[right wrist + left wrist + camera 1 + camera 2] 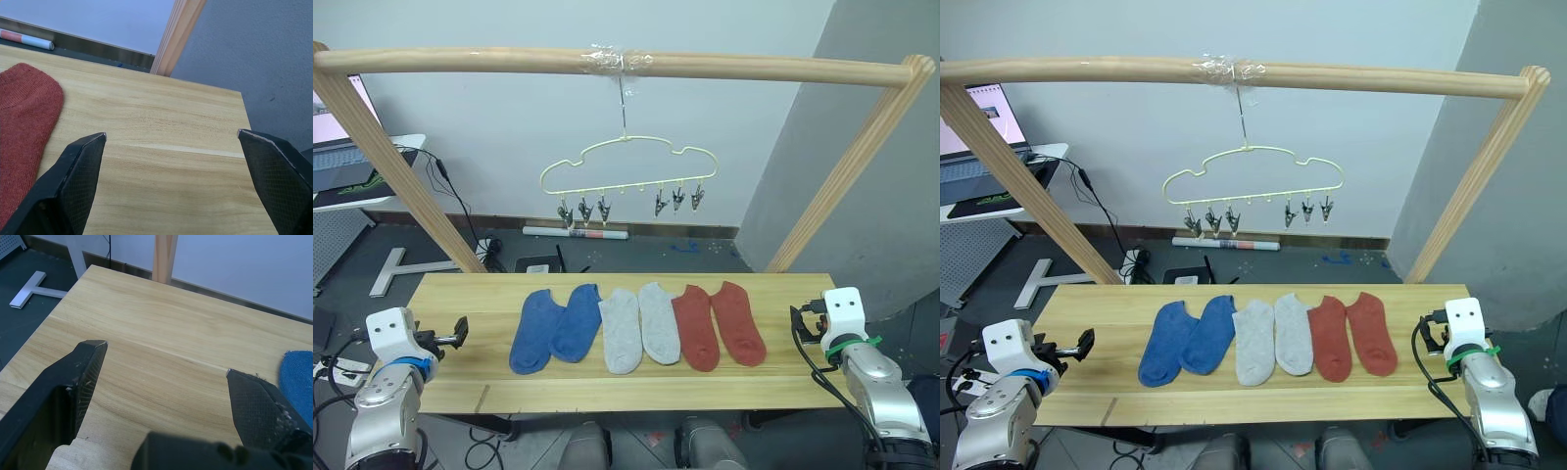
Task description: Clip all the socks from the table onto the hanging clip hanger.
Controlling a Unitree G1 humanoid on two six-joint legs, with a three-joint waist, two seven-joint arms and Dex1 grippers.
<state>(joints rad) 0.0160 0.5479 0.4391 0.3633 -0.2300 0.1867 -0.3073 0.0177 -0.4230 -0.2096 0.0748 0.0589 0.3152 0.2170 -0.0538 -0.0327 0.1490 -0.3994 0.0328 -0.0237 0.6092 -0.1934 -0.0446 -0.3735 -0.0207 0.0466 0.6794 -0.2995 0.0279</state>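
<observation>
Several socks lie side by side across the middle of the table (460, 294): two blue (536, 331), two light grey (621, 329) and two rust red (737, 321). Above and behind them the pale yellow clip hanger (628, 166) hangs by its hook from the rail, its dark clips (582, 211) holding nothing. My left gripper (460, 333) hovers open over the table's left end, well left of the blue socks; a blue sock's edge (298, 377) is seen past one finger. At the table's right end my right gripper (171, 133) stands open, to the right of a red sock (24, 122).
A thick wooden rail (607, 63) spans the top on two slanted posts (391, 166) (847, 166) that meet the table's back corners. A laptop (337, 147) sits on a side stand at far left. Cables and a tube (576, 233) lie on the floor behind.
</observation>
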